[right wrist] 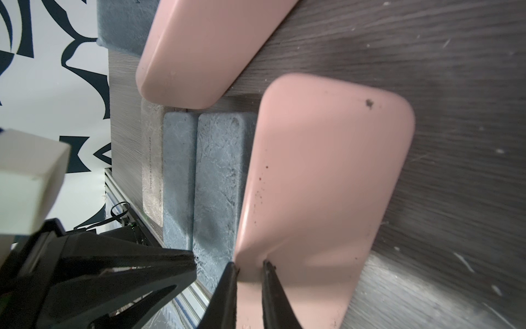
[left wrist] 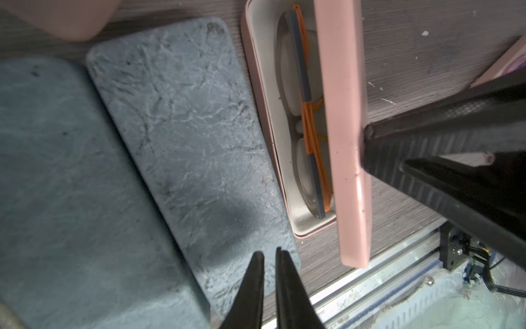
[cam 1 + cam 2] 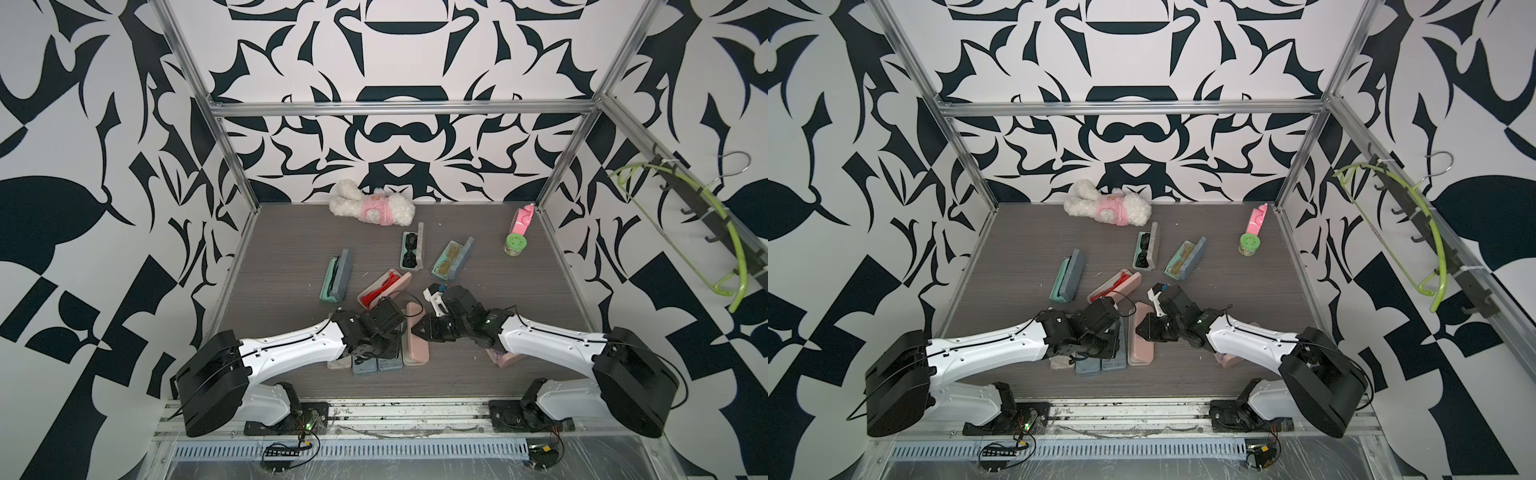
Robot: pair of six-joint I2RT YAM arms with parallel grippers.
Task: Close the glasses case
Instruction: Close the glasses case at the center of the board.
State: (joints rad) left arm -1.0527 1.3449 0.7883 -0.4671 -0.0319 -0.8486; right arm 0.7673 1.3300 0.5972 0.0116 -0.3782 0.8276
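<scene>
The pink glasses case (image 3: 415,353) (image 3: 1140,353) lies at the front centre of the table. In the left wrist view its tray (image 2: 263,114) holds orange-and-blue glasses (image 2: 308,114). The pink lid (image 2: 344,114) (image 1: 321,171) stands up on edge over the tray. My right gripper (image 1: 250,263) is shut, with its fingertips (image 2: 370,134) pressed against the lid's outer face. My left gripper (image 2: 269,252) is shut and holds nothing. It hovers over a closed grey-blue case (image 2: 185,114) beside the pink case.
A row of closed cases (image 3: 365,365) lies under the left wrist. Open cases lie further back: pink with red glasses (image 3: 384,286), and teal ones (image 3: 336,278) (image 3: 412,249) (image 3: 452,259). Another pink case (image 3: 505,357) sits under the right arm. A plush toy (image 3: 372,205) and a green jar (image 3: 514,245) stand at the back.
</scene>
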